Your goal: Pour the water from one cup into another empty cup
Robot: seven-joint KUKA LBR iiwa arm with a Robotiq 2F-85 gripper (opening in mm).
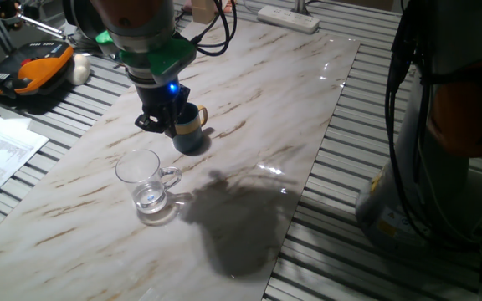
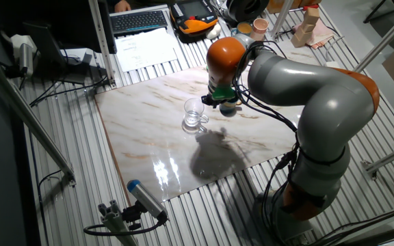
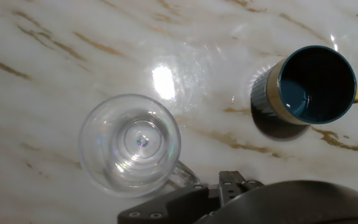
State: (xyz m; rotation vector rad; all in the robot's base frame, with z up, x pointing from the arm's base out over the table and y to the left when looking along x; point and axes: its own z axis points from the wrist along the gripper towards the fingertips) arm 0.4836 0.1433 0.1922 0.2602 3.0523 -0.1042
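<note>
- The glass mug (image 1: 146, 186) stands upright on the counter (image 1: 249, 109), with a little water (image 1: 151, 198) in it. It looks rigid, smooth, breakable; I would grip the wall.
- The gripper (image 1: 161, 117) hangs over the counter beside the navy mug (image 1: 189, 130), near on the right. I cannot tell how the fingers stand.

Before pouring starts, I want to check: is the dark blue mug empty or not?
Empty. The hand view looks straight into the dark blue mug, which stands upright, and shows only its bare bottom.
</note>
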